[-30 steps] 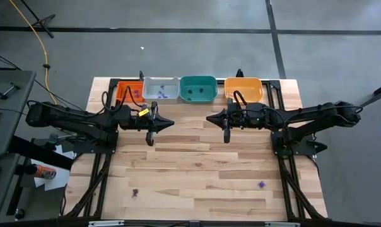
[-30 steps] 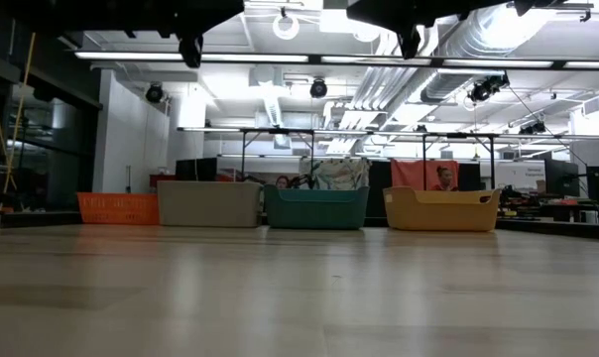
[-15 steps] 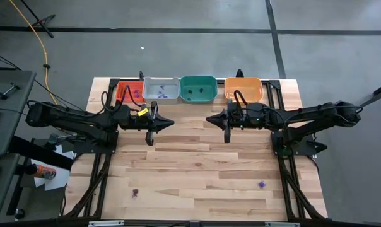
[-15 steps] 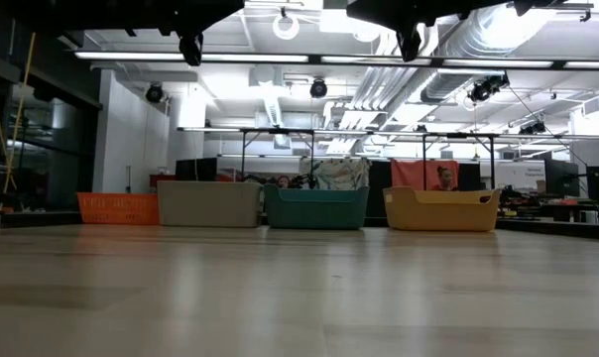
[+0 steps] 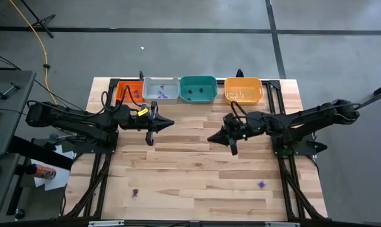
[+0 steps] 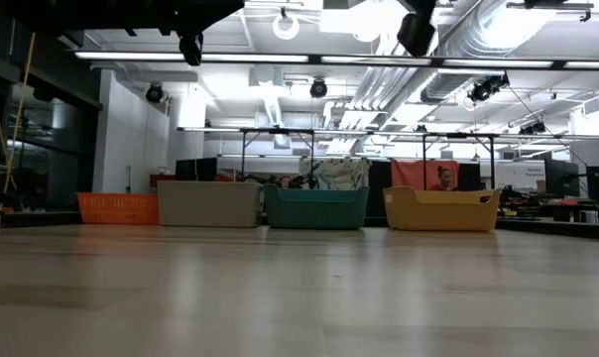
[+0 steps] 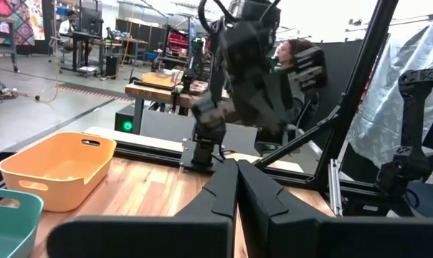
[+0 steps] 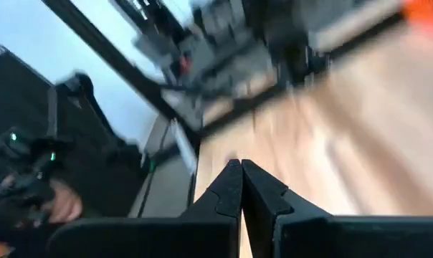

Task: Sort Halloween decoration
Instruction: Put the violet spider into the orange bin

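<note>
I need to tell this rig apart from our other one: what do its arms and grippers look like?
Both arms are black, slender and jointed, with looping black cables near the wrists. The left gripper has a small yellow tag behind it; the right gripper shows none. Each ends in two dark, tapered fingers.

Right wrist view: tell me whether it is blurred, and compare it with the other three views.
Right wrist view: heavily smeared; the wooden table and background streak diagonally, only the right gripper reads sharp. Left wrist view: crisp on the orange tray and the left gripper. High view: evenly lit and sharp. Low view: bright ceiling lights glare, and the near tabletop is soft.
</note>
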Action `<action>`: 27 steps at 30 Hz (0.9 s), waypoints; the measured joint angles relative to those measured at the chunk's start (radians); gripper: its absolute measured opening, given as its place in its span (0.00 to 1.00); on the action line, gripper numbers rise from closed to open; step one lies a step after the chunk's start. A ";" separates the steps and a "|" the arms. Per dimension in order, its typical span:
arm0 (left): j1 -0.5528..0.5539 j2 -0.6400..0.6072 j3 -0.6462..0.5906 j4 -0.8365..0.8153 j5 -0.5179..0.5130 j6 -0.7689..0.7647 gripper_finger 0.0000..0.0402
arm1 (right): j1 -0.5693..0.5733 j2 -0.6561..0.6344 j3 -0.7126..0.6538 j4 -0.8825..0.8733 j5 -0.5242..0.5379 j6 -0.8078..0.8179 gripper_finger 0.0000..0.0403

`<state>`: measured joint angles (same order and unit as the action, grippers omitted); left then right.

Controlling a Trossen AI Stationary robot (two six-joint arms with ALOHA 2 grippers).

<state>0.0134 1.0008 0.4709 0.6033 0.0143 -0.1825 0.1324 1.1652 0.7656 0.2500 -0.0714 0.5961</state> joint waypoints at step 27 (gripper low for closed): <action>0.000 0.000 0.000 -0.015 0.000 -0.040 0.00 | 0.665 0.316 0.000 -1.035 -0.060 1.172 0.38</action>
<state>0.0132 1.0004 0.4709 0.5881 0.0143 -0.2223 0.7975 1.4811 0.7654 -0.7849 -0.1317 1.7676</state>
